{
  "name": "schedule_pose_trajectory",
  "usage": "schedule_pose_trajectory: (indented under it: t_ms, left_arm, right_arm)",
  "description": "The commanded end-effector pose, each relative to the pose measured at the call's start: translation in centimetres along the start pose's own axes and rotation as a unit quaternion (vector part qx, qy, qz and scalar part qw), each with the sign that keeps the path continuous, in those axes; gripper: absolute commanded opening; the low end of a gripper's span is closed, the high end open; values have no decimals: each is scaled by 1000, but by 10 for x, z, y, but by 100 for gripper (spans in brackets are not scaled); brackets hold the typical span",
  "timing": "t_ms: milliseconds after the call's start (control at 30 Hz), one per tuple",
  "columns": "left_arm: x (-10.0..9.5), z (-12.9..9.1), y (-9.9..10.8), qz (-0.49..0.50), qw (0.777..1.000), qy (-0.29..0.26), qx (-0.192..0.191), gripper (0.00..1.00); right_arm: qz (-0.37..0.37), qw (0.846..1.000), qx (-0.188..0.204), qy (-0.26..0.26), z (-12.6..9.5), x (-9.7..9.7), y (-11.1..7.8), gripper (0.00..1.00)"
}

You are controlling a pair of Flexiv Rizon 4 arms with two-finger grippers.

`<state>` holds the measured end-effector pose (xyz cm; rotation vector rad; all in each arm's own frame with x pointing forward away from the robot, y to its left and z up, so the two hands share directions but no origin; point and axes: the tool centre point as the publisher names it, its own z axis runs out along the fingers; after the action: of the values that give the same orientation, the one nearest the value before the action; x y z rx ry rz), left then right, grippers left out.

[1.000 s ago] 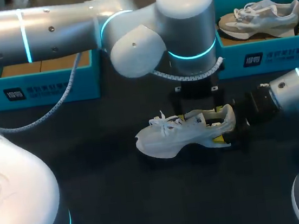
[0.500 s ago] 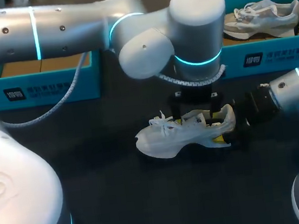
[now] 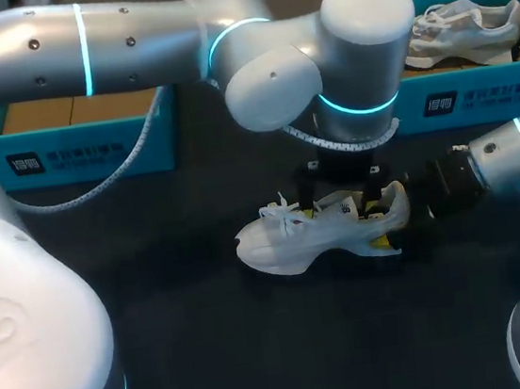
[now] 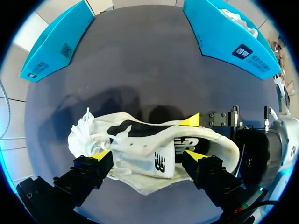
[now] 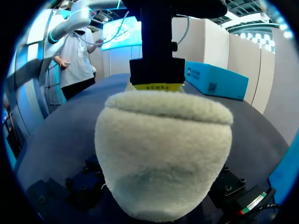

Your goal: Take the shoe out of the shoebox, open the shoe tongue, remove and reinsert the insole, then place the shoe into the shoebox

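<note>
My left claw (image 4: 148, 156) hangs open, tips straddling the white sneaker's (image 4: 140, 140) opening. My right claw (image 3: 389, 224) is at the heel, grip unreadable. Sneaker lies on the table (image 3: 213, 352), outside the shoebox (image 3: 84, 152). Removal looks done. Tongue, insole and reboxing are yet to do, I judge.

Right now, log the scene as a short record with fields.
white shoe: on the table, outside both boxes, toe toward my left
left gripper: open, above the shoe, fingers straddling its opening
right gripper: shut on the shoe's heel
right shoebox: holds a second shoe
left shoebox: no shoe visible
</note>
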<state>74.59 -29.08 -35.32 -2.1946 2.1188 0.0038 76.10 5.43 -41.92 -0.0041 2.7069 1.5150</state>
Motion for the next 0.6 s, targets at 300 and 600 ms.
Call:
schedule_pose_trajectory:
  t_ms: [300, 600]
  left_arm:
    - [-11, 6, 6, -25, 998, -58, 8, 100]
    - [-29, 3, 10, -35, 997, -72, 6, 100]
  right_arm:
    - [0, 1000, 2, -1, 7, 3, -1, 0]
    - [0, 1000, 2, -1, 7, 3, -1, 0]
